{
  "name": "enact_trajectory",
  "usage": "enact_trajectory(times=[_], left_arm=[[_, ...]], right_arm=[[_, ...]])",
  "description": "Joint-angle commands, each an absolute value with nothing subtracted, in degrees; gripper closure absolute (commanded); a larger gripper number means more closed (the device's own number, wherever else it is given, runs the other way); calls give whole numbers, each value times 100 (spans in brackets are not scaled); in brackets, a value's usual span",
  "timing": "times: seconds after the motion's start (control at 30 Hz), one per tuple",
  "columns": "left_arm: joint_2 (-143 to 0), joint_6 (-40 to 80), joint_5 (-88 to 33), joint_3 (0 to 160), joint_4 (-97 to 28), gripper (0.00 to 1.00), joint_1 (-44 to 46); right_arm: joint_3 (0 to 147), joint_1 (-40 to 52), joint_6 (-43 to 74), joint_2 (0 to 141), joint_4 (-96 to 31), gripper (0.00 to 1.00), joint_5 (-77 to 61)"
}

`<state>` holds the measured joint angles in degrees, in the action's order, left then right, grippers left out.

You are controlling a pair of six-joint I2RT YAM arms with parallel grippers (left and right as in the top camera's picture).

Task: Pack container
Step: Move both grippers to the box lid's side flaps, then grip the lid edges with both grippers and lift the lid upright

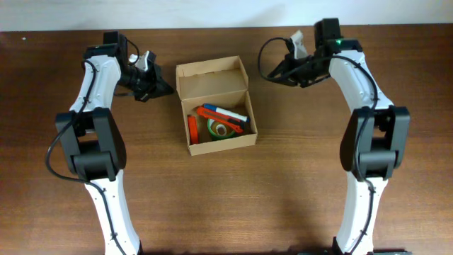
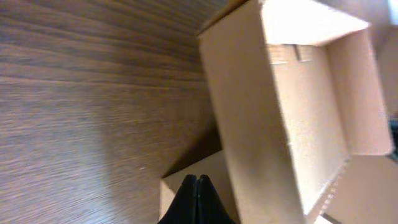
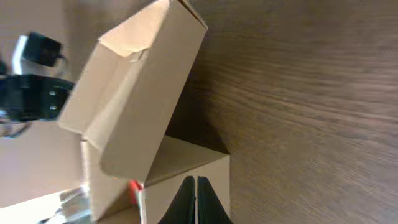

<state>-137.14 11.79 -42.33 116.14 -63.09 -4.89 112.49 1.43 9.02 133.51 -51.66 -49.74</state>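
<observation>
The container (image 1: 223, 144), a tan cardboard box, sits mid-table with its flap lid (image 1: 212, 83) standing open at the back. Inside lie an orange tape roll (image 1: 192, 128), a green tape roll (image 1: 221, 129) and a red box cutter (image 1: 211, 112) beside a blue-and-white pen (image 1: 232, 113). My left gripper (image 1: 165, 88) is shut and empty, just left of the lid's left edge. My right gripper (image 1: 272, 76) is shut and empty, a little right of the lid. The left wrist view shows shut fingers (image 2: 198, 182) by the box's side (image 2: 249, 124). The right wrist view shows shut fingers (image 3: 194, 184) near the box corner (image 3: 186, 163) and lid (image 3: 134, 93).
The brown wooden table (image 1: 318, 177) runs around the box. A pale wall strip (image 1: 226, 13) lies beyond its far edge. Both arm bases stand at the near edge, left (image 1: 113, 227) and right (image 1: 357, 227).
</observation>
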Motion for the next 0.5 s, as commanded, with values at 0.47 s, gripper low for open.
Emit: enact_trajectory(times=[0.47], left_arm=[[-14073, 1197, -4633, 11616, -6233, 99, -504]], right_arm=[[11229, 117, 1900, 14003, -4169, 96, -6386]])
